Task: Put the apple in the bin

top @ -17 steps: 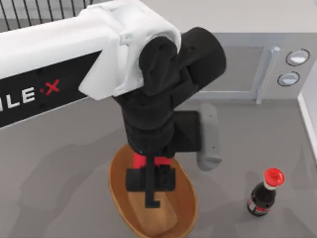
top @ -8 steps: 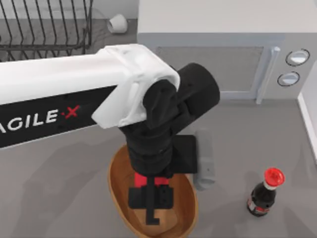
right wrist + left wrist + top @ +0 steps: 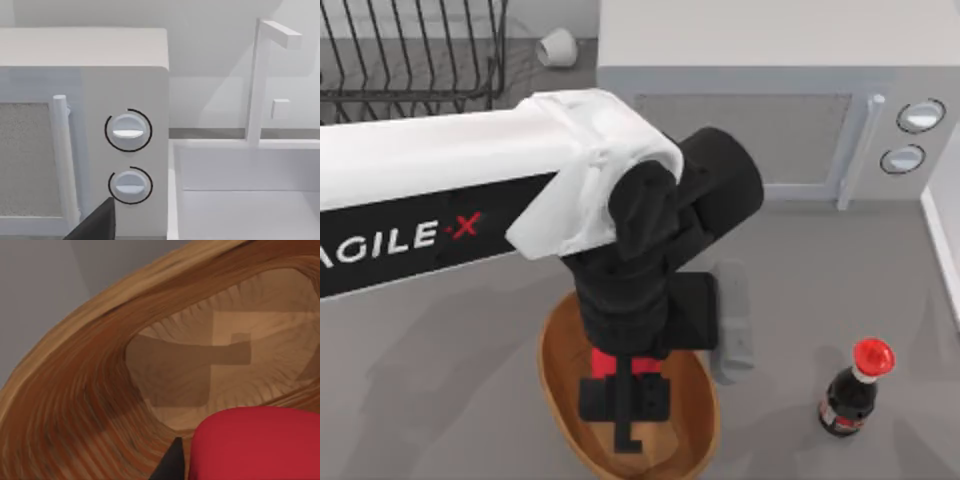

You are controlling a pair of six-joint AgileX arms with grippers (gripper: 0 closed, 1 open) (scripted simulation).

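Left claw (image 3: 625,385) clamped on apple (image 3: 617,362), barely lower than 0.5 s ago; bin (image 3: 558,350) directly beneath. Release looks imminent.

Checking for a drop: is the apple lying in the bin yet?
Not yet. The apple is in the left hand, above the bin floor.

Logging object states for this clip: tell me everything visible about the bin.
The bin is a large oval brown basket, wicker-like, with ribbed sloping walls and a flat, lighter bottom. It stands upright on the grey table near the top view's lower edge, left of the bottle. The left gripper hangs over its middle, holding the apple above the bottom, casting a shadow inside. Nothing visibly lies in it yet.
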